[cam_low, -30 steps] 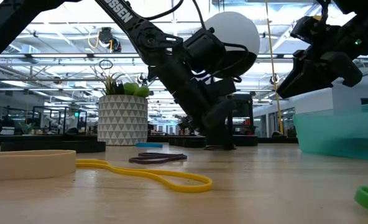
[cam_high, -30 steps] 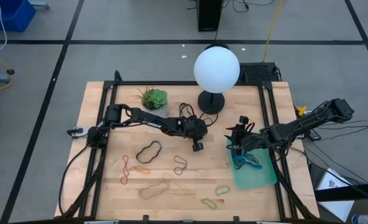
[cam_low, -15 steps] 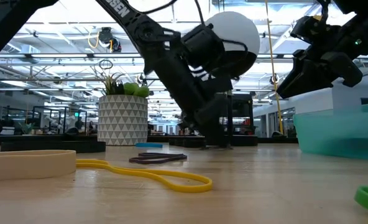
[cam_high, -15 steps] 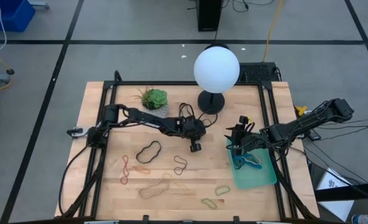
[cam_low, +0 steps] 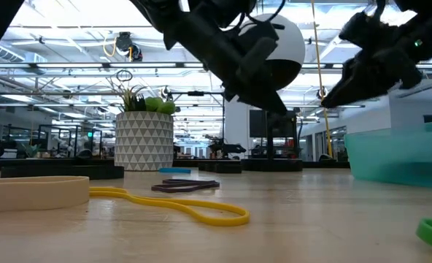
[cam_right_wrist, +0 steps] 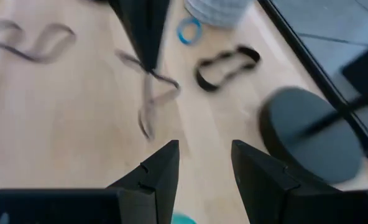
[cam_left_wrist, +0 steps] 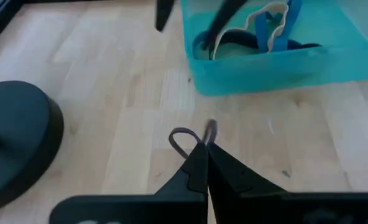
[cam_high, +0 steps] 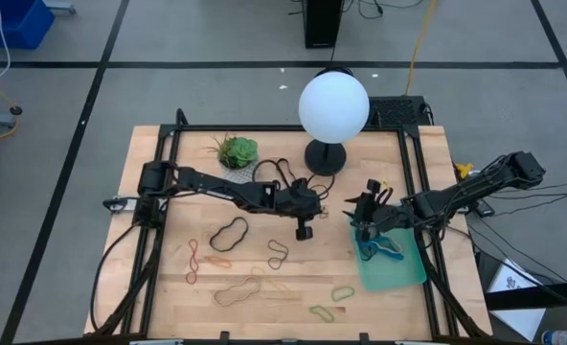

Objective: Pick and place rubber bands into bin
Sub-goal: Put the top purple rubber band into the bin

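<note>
The bin [cam_high: 391, 261] sits at the table's right side, some bands already inside. The left gripper [cam_high: 304, 231] hangs above the wood just beside the bin's left wall, fingers pinched on a grey band [cam_left_wrist: 190, 137], so the bin lies toward the right. The right gripper [cam_high: 364, 217] waits over the bin's far left corner, fingers apart and empty.

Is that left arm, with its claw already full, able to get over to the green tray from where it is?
Probably yes. The left claw, shut on a grey rubber band, hangs beside the bin over bare wood. However, the right claw hovers open at the bin's far left corner and may crowd it.
</note>
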Motion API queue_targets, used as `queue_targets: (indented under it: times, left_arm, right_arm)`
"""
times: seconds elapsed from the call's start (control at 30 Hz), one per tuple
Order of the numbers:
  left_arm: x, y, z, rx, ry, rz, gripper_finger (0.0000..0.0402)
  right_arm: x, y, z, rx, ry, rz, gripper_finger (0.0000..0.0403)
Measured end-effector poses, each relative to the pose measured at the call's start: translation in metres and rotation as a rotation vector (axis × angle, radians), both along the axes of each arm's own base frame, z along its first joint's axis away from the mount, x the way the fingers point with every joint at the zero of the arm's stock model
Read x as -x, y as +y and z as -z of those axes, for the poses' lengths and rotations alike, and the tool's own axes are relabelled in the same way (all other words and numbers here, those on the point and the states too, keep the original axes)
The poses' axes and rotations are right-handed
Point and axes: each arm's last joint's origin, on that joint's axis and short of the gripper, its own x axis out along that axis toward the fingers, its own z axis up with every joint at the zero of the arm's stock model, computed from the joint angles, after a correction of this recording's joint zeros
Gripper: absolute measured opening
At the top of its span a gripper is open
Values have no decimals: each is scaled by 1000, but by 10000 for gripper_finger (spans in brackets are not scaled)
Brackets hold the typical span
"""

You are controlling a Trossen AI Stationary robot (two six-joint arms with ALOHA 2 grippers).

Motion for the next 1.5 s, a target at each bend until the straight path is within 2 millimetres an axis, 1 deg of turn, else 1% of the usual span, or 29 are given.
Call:
queue_targets:
  times: [0.17,0.33,0.57,0.73,0.93,1.17,1.3,1.4,1.5]
  left_arm:
    - [0,0,-3,10,-14,-7,4]
    - [0,0,-2,12,-12,-8,6]
    - [0,-4,-2,34,-12,27,6]
    - [0,-6,-3,34,-13,34,3]
    - [0,-8,-3,47,-13,49,4]
    - [-1,-9,-6,95,-35,75,7]
    - [-1,-10,-6,115,-39,100,5]
    - [-2,-10,-6,118,-42,103,9]
    - [-1,-10,-5,118,-36,103,4]
  right_arm:
    - [-8,5,-7,3,-58,-130,141]
    - [-16,8,0,55,-26,-186,141]
    - [-35,14,10,158,-39,-258,141]
    - [-43,17,18,174,-35,-266,141]
    - [-49,18,24,194,-44,-271,141]
    - [-51,14,28,225,-25,-214,141]
    - [-51,14,28,217,-27,-215,140]
    - [-51,14,28,196,-33,-200,127]
    - [-51,14,28,192,-33,-199,101]
